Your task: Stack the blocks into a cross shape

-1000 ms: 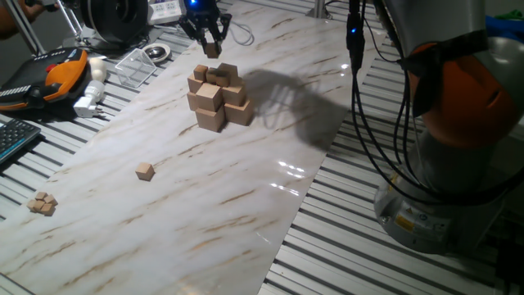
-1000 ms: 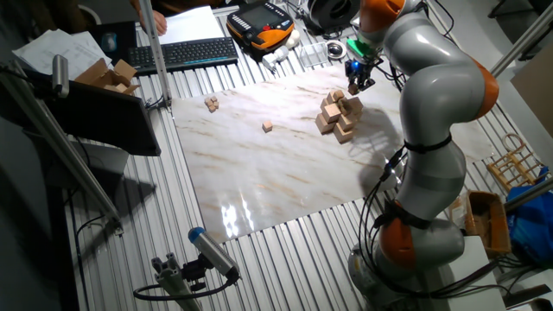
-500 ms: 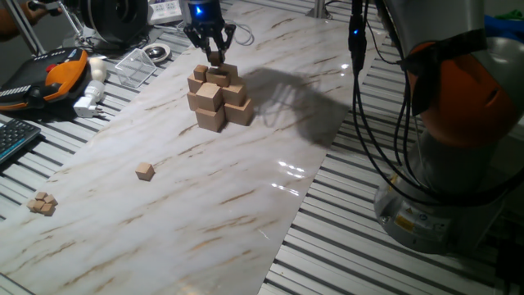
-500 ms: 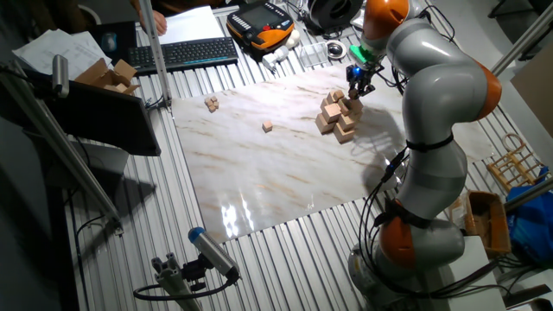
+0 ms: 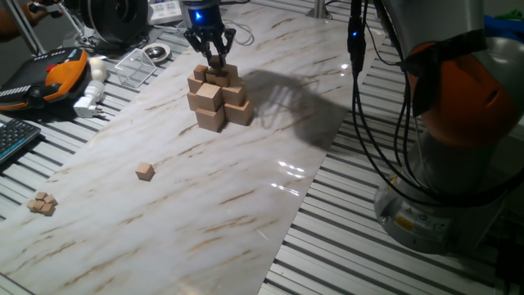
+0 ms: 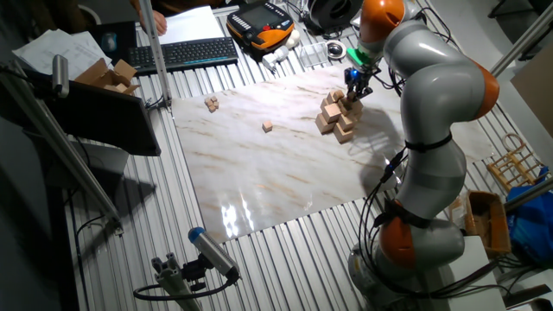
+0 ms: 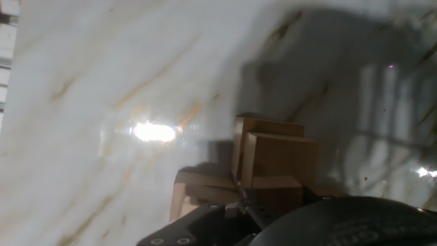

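Resting at the cross shape's (image 5: 217, 97) top, upper centre of frame: tool (image 5: 215, 61), fingers closed around one small block (image 5: 217, 60); loose block (image 5: 145, 170) lower left on bench (image 5: 246, 180).

Marble-patterned table (image 5: 246, 188), cross shape (image 5: 215, 97), loose blocks (image 5: 145, 170)

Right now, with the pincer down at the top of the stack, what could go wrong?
1. The pincer sits right at the top of the cross shape; a sideways drift could topple the tiers.
2. The hand view is blurred and partly blocked, so the small block's seating is hard to check.
3. The loose block lies far from the stack, so the next fetch means a long reach.
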